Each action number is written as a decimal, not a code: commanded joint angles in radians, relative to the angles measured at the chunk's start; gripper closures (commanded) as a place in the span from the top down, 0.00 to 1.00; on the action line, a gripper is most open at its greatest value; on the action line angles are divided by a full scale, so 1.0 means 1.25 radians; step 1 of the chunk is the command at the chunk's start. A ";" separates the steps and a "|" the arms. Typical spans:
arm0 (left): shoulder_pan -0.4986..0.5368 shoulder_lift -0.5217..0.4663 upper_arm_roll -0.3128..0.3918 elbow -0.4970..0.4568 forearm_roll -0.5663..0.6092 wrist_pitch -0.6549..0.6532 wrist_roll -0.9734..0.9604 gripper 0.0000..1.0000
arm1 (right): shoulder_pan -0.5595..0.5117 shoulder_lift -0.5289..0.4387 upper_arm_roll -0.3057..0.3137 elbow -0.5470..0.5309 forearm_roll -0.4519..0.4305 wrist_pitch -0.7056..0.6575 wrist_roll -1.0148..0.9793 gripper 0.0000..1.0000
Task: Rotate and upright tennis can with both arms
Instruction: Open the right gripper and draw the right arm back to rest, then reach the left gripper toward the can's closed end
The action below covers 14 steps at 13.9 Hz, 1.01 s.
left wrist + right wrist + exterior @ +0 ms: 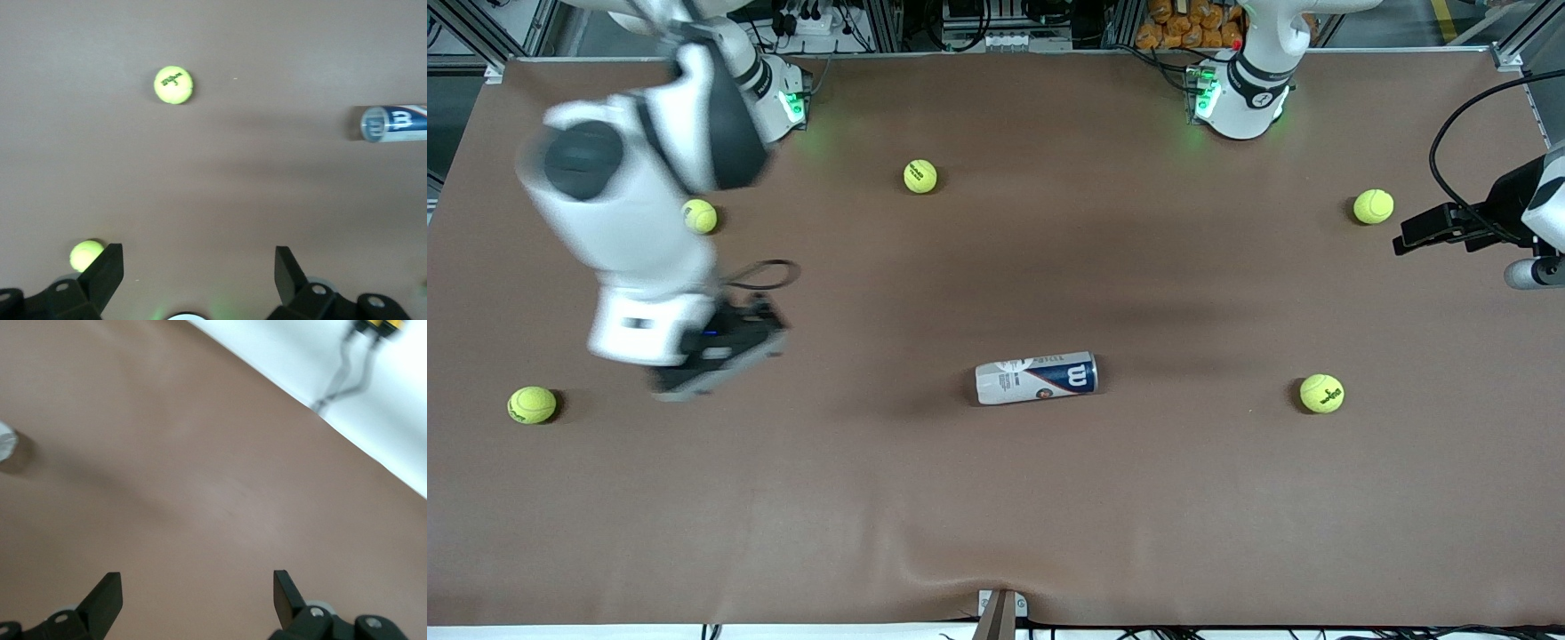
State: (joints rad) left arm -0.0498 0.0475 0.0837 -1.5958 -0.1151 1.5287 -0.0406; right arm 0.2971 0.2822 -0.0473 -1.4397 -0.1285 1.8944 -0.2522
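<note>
While the right tool hangs spread wide and empty over bare desk at about nine o'clock, the can lies on its side near the desk's middle. At three o'clock, the left tool hovers, also wide apart, gripping nothing.

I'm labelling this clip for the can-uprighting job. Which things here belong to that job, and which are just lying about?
Part of the job:
- tennis can, lying on its side on the table
- right gripper, open, over bare table
- left gripper, open, at the left arm's end

Just lying about:
- five tennis balls, e.g., scattered around
</note>
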 commanded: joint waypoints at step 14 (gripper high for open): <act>0.002 0.154 -0.062 -0.215 -0.501 0.240 0.007 1.00 | -0.290 -0.135 0.024 0.083 0.059 -0.375 0.178 1.00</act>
State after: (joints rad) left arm -0.0370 0.2920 0.0508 -1.7503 -0.7111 1.7043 -0.0379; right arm -0.0763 0.1813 -0.0259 -1.3162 -0.0286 1.4791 -0.0624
